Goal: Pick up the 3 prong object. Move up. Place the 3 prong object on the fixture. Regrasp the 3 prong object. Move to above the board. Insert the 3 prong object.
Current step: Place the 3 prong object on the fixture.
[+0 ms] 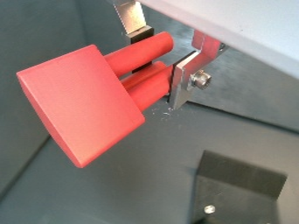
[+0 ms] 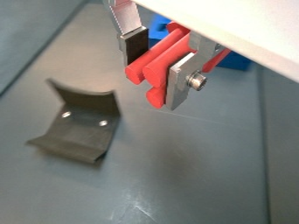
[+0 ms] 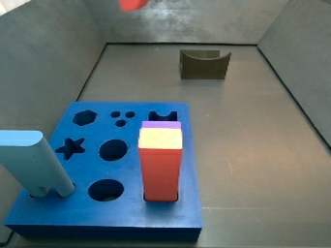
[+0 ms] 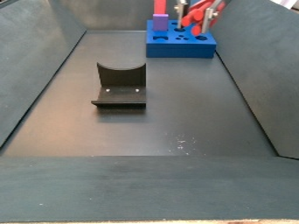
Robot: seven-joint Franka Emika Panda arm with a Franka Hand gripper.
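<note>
Gripper: we see the gripper (image 2: 162, 63) raised above the floor, with its silver fingers (image 1: 187, 80) clamped on the 3 prong object (image 1: 100, 92).
3 prong object: we see it held in the air between the two dark pads in both wrist views; in a side view only a red blur (image 3: 135, 4) shows at the upper edge.
Fixture: we find the fixture (image 4: 119, 87) standing on the dark floor, well apart from the gripper, with nothing in its notch.
Board: we see the blue board (image 3: 85, 184) on the floor, far from the fixture.
On the board: a tall red block (image 3: 159, 161) with a yellow top, a purple block, and a light blue block (image 3: 35, 163).
</note>
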